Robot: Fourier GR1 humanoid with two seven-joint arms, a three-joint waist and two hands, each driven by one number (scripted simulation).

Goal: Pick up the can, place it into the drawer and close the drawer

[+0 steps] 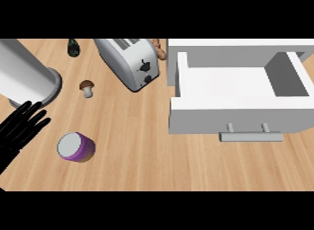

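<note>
Left hand (18,129), fingers spread, holding nothing, at nine o'clock. Purple can (75,146) upright just beside it, toward four o'clock. Open drawer (235,117) at two o'clock. Advice: close fingers round can's sides before lifting.

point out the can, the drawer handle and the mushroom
can (71,144), head view, on its white top
drawer handle (250,137), head view, middle of the bar
mushroom (87,84), head view, on its brown cap

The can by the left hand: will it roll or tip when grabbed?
The can stands upright on its flat base, so it probably won't roll. It looks short and wide, so tipping seems unlikely. Its smooth purple wall may slip in the left hand.
</note>
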